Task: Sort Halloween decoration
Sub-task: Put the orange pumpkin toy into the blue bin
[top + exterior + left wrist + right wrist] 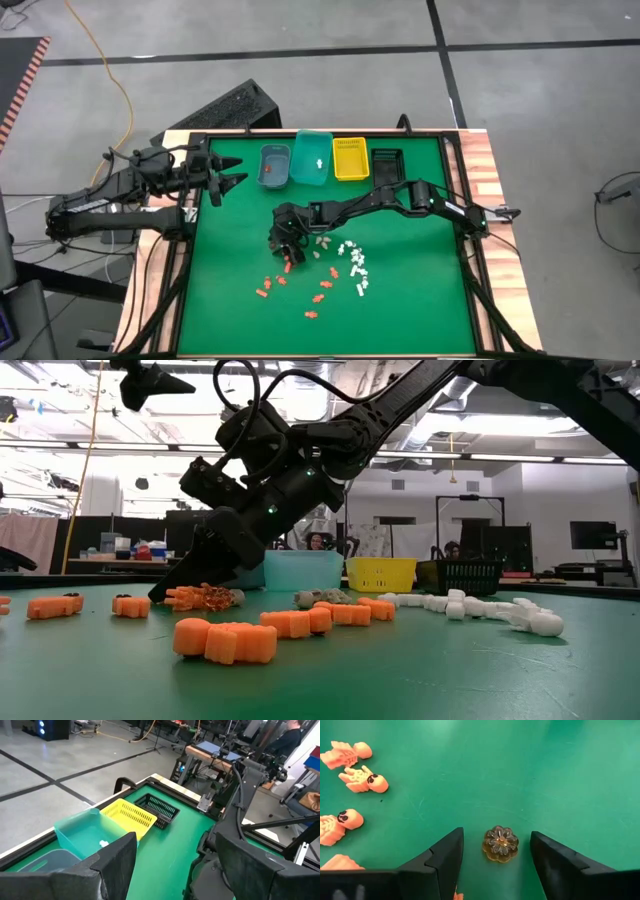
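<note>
A: The small amber, flower-shaped translucent piece (500,843) lies flat on the green felt table top (545,765), between the two dark fingers of the right gripper (496,856); the fingers stand apart, one on each side, and do not touch it; I judge this is the line-up for a grasp.

B: And the others?

A: The little orange skeleton figures (359,778) lie just beside, the small white figures (355,262) further right; one white figure is already in the teal plastic bin (312,157).

B: The left gripper (232,171)?

A: It waits with fingers apart near the table's left edge, holding nothing; only the right wrist view shows the amber piece clearly; from above the gripper covers it.
</note>
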You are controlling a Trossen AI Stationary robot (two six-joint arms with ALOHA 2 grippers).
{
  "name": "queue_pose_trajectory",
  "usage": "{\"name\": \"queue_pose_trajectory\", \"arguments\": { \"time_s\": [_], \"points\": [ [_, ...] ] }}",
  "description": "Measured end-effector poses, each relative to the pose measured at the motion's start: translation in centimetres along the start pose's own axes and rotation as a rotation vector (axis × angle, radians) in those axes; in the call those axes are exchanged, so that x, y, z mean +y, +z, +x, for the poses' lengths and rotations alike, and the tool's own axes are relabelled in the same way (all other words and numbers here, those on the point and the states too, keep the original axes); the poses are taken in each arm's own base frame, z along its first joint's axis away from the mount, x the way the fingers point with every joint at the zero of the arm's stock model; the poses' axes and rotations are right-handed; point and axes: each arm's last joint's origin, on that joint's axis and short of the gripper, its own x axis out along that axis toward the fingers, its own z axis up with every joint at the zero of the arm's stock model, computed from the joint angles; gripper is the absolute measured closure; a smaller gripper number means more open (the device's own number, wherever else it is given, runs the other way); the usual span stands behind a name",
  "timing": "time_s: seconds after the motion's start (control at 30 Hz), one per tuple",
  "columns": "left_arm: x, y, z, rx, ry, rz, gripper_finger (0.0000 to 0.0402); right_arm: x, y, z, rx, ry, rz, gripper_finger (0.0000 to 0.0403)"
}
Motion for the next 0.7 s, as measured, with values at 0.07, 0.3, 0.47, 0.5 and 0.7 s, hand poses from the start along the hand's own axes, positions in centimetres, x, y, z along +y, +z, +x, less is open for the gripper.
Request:
{"name": "queue_pose_trajectory", "arguments": {
  "time_s": [0.07,0.3,0.47,0.5,0.7],
  "points": [
    [0.04,-0.11,0.0,0.011,0.004,0.001,0.0141,-0.01,-0.03,0.01,0.002,-0.003,0.001,0.0179],
    [0.07,-0.18,-0.01,0.019,0.007,0.003,0.0141,-0.05,-0.19,0.05,0.018,-0.026,0.036,0.024],
    [0.07,-0.18,0.0,0.019,0.007,0.003,0.0141,-0.08,-0.22,0.07,0.018,-0.031,0.038,0.0276],
    [0.07,-0.18,0.0,0.018,0.007,0.003,0.0141,-0.08,-0.22,0.07,0.018,-0.03,0.044,0.0282],
    [0.06,-0.17,0.0,0.018,0.006,0.003,0.0141,-0.09,-0.07,-0.05,0.014,-0.032,0.08,0.0306]
  ]
}}
